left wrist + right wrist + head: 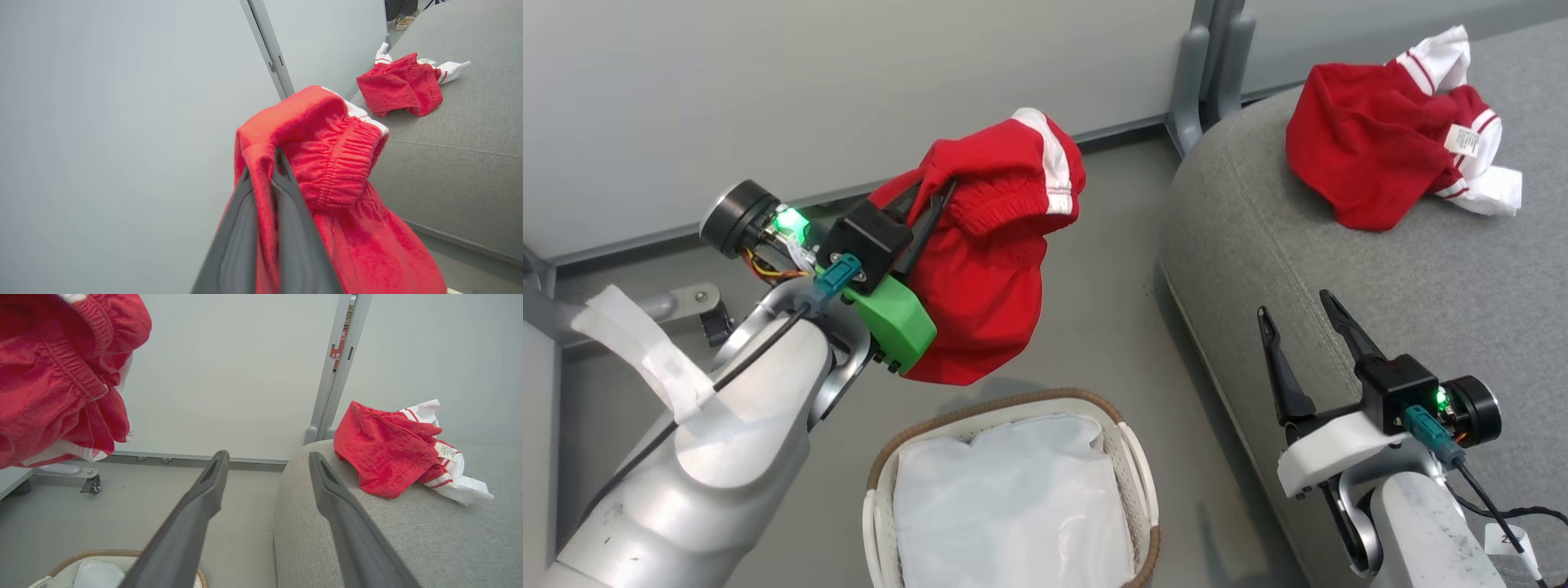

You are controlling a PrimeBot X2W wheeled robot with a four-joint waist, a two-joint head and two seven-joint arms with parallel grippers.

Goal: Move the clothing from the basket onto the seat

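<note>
Left end effector (935, 189) is clamped shut on a soft bright red fabric garment (988, 278) with a gathered elastic waistband and white side stripes, pinching a fold just beside the waistband. The held garment hangs in the air above the grey floor. In the head view it is up beyond the far rim of the oval white perforated plastic basket (1045, 398) with a brown woven edge, and apart from the large grey woven-fabric seat (1298, 261) on the robot's right. Its long axis runs roughly up and down, waistband uppermost at the fingers, loose body drooping toward the basket.

Right end effector (1294, 306) hovers over the seat's near edge, fingers spread apart with nothing between them. A second crumpled red garment with white trim (1372, 155) lies on the far part of the seat. Inside the basket the plain white lining sheet (1013, 498) shows, with no red on it.

The step in hand looks like the carry of the last piece. The next move calls for swinging the left arm rightward, high enough that the dangling hem clears the seat's rounded edge, then parting the fingers over bare cushion.
</note>
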